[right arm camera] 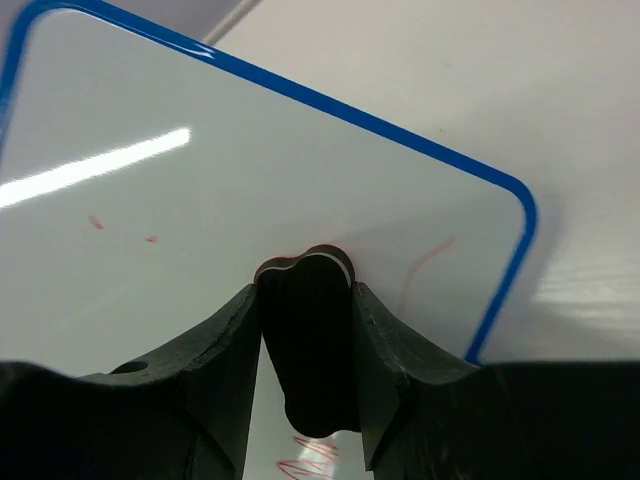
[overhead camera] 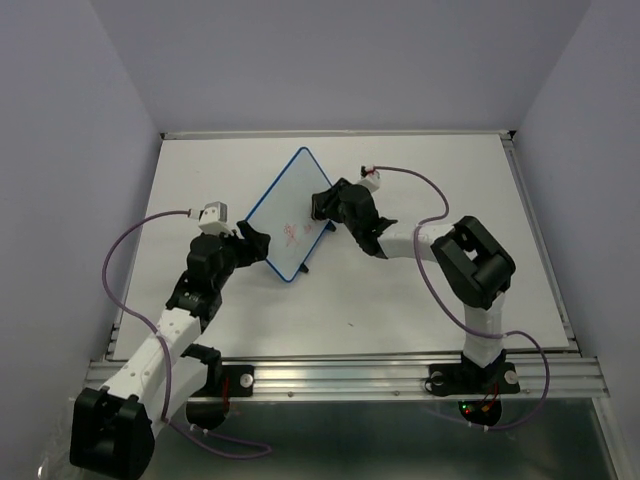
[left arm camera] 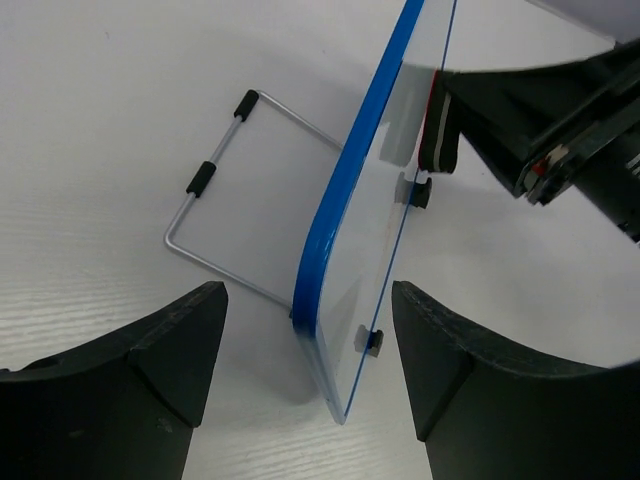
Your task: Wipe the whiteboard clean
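The whiteboard (overhead camera: 283,212), white with a thin blue rim, stands tilted on its wire stand (left arm camera: 215,205) mid-table. Red scribbles (overhead camera: 293,232) mark its lower part. My right gripper (overhead camera: 322,205) is shut on the black eraser (right arm camera: 308,335) and presses it against the board face (right arm camera: 250,170) near its right edge. A red stroke (right arm camera: 425,265) lies beside the eraser and more scribbles (right arm camera: 310,462) lie below it. My left gripper (overhead camera: 258,240) is open, with the board's lower corner edge (left arm camera: 335,220) between its fingers, not touching them.
The board's small black feet (left arm camera: 372,340) rest on the white tabletop (overhead camera: 430,300). The right gripper and eraser (left arm camera: 437,130) show in front of the board in the left wrist view. Purple cables loop beside both arms.
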You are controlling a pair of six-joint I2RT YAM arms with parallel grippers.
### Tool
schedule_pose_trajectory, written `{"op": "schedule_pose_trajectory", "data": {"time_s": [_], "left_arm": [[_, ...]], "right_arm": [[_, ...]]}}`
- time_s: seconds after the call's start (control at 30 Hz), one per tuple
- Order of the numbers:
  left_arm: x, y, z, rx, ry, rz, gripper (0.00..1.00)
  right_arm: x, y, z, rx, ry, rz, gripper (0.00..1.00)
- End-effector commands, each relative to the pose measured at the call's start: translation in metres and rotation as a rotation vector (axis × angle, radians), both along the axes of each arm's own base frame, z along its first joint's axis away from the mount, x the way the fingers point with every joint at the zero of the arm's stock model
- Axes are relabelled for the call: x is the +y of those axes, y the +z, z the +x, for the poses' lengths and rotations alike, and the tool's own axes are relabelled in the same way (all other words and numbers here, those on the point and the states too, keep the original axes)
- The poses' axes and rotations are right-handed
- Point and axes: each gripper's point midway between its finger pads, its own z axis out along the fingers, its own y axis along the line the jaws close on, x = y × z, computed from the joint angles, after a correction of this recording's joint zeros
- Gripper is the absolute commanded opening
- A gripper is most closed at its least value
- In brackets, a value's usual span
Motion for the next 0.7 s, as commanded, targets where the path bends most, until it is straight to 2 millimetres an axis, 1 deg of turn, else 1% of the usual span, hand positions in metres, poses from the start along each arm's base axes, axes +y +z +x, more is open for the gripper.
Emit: {"op": "schedule_pose_trajectory", "data": {"time_s": [0.0, 0.03, 0.13, 0.2, 0.3, 0.33, 0.37, 0.43, 0.47, 0.53, 0.57, 0.6, 0.67], "left_arm": [[0.009, 0.01, -0.004, -0.021, 0.066, -0.033, 0.79], [0.01, 0.011, -0.005, -0.022, 0.069, -0.033, 0.79], [0.022, 0.018, -0.005, -0.032, 0.137, -0.027, 0.79], [0.024, 0.019, -0.006, -0.034, 0.15, -0.033, 0.79], [0.026, 0.021, -0.006, -0.029, 0.172, -0.044, 0.79], [0.025, 0.022, -0.006, -0.03, 0.166, -0.046, 0.79], [0.024, 0.022, -0.007, -0.03, 0.164, -0.051, 0.79], [0.02, 0.027, -0.007, -0.039, 0.145, -0.066, 0.79], [0.019, 0.03, -0.008, -0.048, 0.136, -0.073, 0.79], [0.014, 0.035, -0.009, -0.058, 0.112, -0.089, 0.8], [0.012, 0.039, -0.01, -0.07, 0.104, -0.102, 0.8], [0.01, 0.04, -0.011, -0.072, 0.095, -0.11, 0.8], [0.007, 0.044, -0.013, -0.081, 0.086, -0.124, 0.81]], "right_arm": [[-0.043, -0.091, -0.042, 0.212, -0.031, -0.156, 0.01], [-0.047, -0.097, -0.047, 0.227, -0.034, -0.162, 0.01], [-0.062, -0.111, -0.061, 0.254, -0.045, -0.197, 0.01], [-0.067, -0.111, -0.065, 0.253, -0.051, -0.204, 0.01], [-0.068, -0.095, -0.069, 0.227, -0.032, -0.197, 0.01], [-0.066, -0.078, -0.067, 0.196, -0.028, -0.178, 0.01], [-0.065, -0.069, -0.066, 0.178, -0.02, -0.17, 0.01], [-0.059, -0.045, -0.062, 0.124, 0.008, -0.16, 0.01], [-0.054, -0.021, -0.058, 0.08, 0.02, -0.141, 0.01], [-0.045, 0.003, -0.057, 0.03, 0.063, -0.106, 0.01], [-0.04, 0.019, -0.058, 0.002, 0.086, -0.077, 0.01], [-0.036, 0.03, -0.056, -0.023, 0.093, -0.049, 0.01], [-0.032, 0.041, -0.055, -0.039, 0.1, -0.013, 0.01]]}}
